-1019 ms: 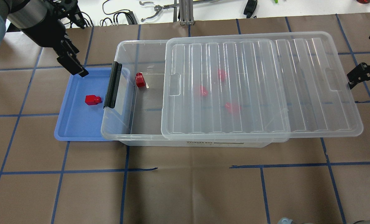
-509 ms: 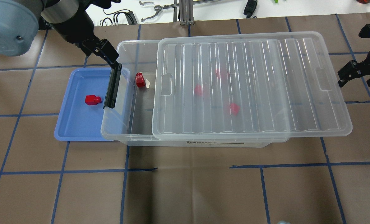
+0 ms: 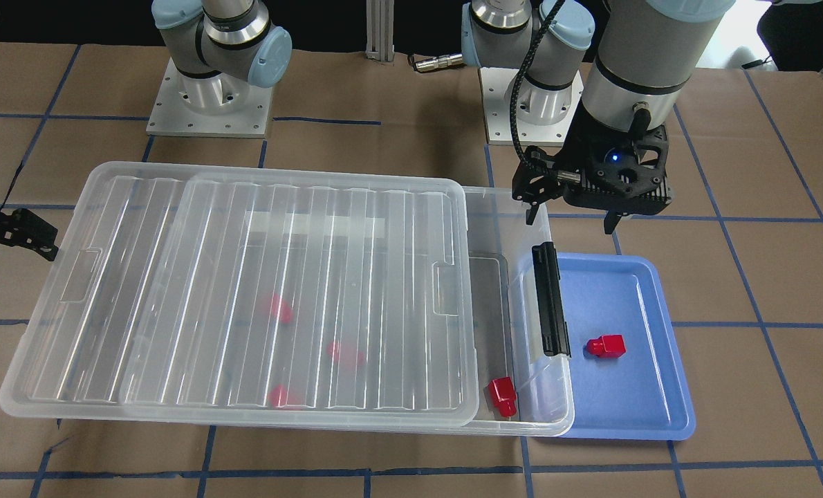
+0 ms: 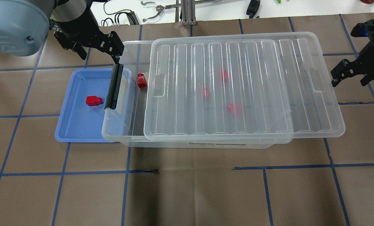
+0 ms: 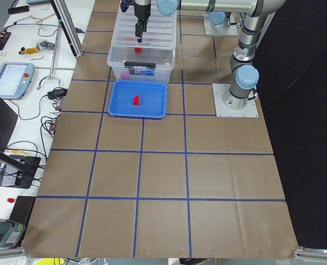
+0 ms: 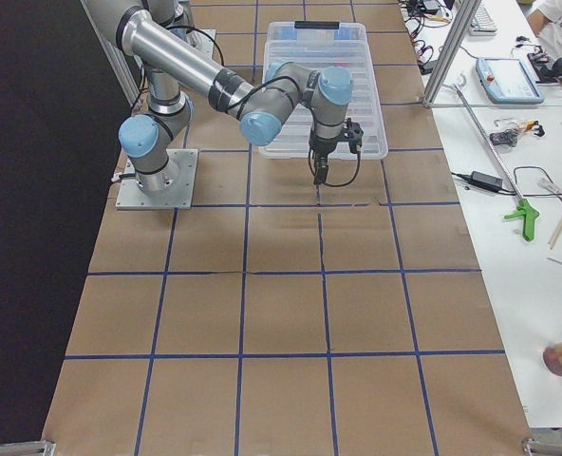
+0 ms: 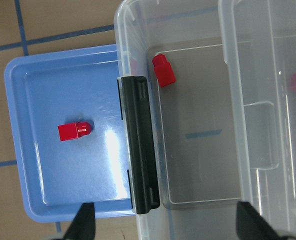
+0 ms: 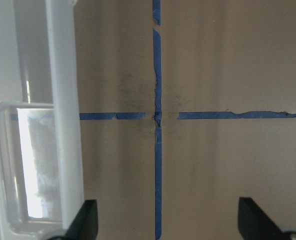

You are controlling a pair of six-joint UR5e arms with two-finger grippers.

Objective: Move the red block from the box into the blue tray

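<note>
One red block (image 4: 93,100) lies in the blue tray (image 4: 80,125), also seen in the left wrist view (image 7: 74,131). Another red block (image 4: 141,81) stands in the uncovered left end of the clear box (image 4: 111,131), near its back wall. Three more red blocks (image 4: 206,92) show dimly under the ribbed lid (image 4: 262,78). My left gripper (image 4: 99,51) is open and empty, above the box's back left corner near the black latch (image 4: 114,86). My right gripper (image 4: 349,80) is open and empty at the lid's right edge.
The box overlaps the tray's right side. The lid overhangs the box on the right. Brown paper with blue tape lines covers the table (image 4: 187,188). Cables and tools lie beyond the table's far edge (image 4: 162,9).
The lid has slid left and covers more of the box. My right gripper moved left with its right edge. My left gripper moved right from the tray's back corner to the box's back left corner.
</note>
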